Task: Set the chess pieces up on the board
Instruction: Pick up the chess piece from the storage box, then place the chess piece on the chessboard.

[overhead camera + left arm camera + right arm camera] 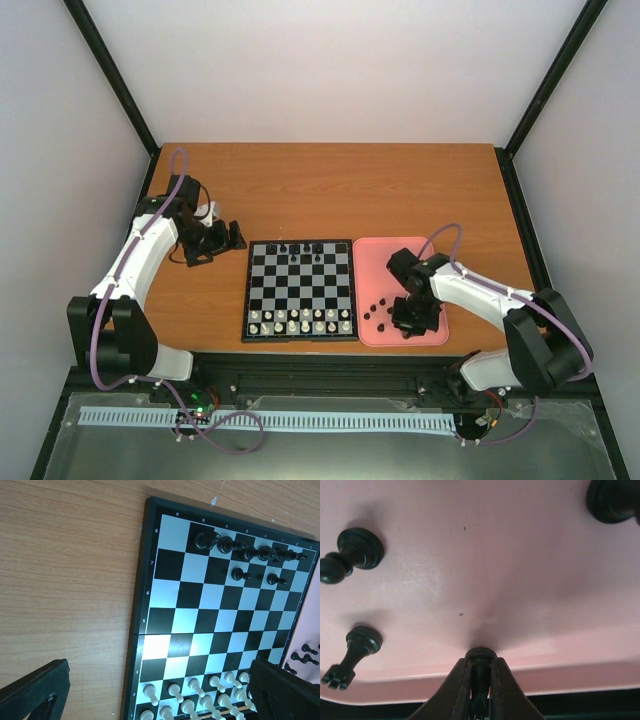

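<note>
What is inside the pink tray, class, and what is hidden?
Several loose black chess pieces lie in the pink tray; the right gripper, jaws shut on one, covers whatever lies beneath it.

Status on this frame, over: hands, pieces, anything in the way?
Left hand open, left of board. Right hand shut on black piece at pink tray. Black side part set; path to board clear.

Soft, even light is filling the overhead view and paling the white walls [330,70]. Glare is bleaching one patch of the board [155,647]. Faint, diffuse shadows are spreading beside the chess pieces [355,550] on the pink tray [520,580]. The right gripper [480,667] is blurring slightly at the frame's bottom.
</note>
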Robot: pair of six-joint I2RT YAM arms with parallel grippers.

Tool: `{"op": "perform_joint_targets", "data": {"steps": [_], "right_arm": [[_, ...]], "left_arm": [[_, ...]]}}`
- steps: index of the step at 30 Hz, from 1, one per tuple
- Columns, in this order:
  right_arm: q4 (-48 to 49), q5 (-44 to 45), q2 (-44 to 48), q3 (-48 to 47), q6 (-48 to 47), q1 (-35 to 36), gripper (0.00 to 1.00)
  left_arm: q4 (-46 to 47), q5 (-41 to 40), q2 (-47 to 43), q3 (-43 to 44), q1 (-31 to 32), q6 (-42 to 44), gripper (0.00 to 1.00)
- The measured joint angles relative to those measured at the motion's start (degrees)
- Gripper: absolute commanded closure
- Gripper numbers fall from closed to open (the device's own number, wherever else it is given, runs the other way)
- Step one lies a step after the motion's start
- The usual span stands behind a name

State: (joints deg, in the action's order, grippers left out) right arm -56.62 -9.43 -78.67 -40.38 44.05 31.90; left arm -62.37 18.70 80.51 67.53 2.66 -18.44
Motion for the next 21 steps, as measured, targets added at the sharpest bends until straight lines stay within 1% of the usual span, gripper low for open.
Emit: {"op": "perform_joint_targets", "data": {"steps": [2, 5, 9, 11, 15, 16, 21], "right_arm": [[-1.33, 0.26, 0.59, -0.52, 0.00, 0.09, 0.97], [-4.94, 1.11, 1.14, -4.26, -0.04, 0.55, 0.97], [-9.51, 1.73, 0.57, -14.82, -0.98, 0.96, 0.97], [-11.34, 1.73, -1.81, -22.53, -2.29, 0.98, 0.97], [-12.63, 1.62, -11.06, -36.70, -6.43, 1.05, 0.97], [-12.81, 1.55, -14.95, -41.13, -7.89, 1.07, 0.97], [-12.33, 0.85, -31.58, -56.41, -13.64, 1.14, 0.97]], "left_arm": [[0.00, 0.02, 0.00, 0.02, 0.00, 0.00, 0.00], [-0.02, 0.02, 0.00, 0.00, 0.00, 0.00, 0.00], [-0.02, 0.07, -0.09, 0.02, 0.00, 0.00, 0.00], [-0.04, 0.04, -0.22, 0.02, 0.00, 0.00, 0.00], [-0.24, 0.00, -0.46, 0.11, 0.00, 0.02, 0.00], [-0.35, -0.04, -0.46, 0.26, 0.00, 0.02, 0.00], [-0.72, -0.26, -0.31, 2.34, 0.00, 0.02, 0.00]]}}
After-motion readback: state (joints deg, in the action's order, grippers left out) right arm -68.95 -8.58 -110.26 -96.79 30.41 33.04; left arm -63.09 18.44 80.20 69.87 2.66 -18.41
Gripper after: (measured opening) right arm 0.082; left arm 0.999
